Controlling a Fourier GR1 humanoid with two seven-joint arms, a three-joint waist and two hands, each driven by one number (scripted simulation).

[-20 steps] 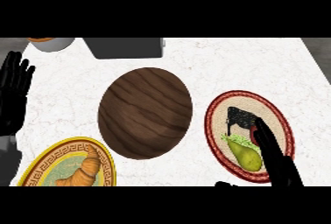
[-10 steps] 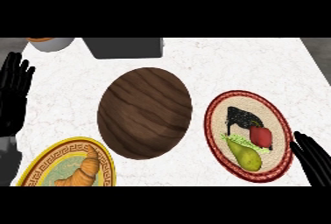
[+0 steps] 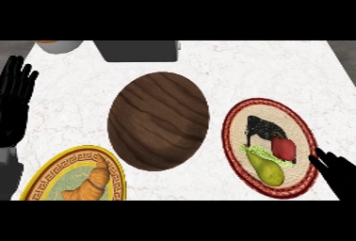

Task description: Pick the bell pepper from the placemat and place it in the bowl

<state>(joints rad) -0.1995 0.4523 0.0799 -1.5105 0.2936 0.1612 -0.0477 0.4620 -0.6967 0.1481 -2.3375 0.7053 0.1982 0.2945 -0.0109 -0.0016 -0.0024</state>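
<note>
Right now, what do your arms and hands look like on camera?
Both hands are matte black with slender fingers. The left hand joins a grey forearm at the wrist. Only part of the right hand shows, with no markings or cables visible.

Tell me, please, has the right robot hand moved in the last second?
Yes. The right robot hand has pulled back off the placemat toward the lower right edge, uncovering the red pepper.

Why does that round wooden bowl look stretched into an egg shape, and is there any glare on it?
In the head view the steep downward angle makes the wooden bowl and the placemat look taller than wide; lighting is even, with no bright glare on the bowl, only soft shading towards its lower edge.
</note>
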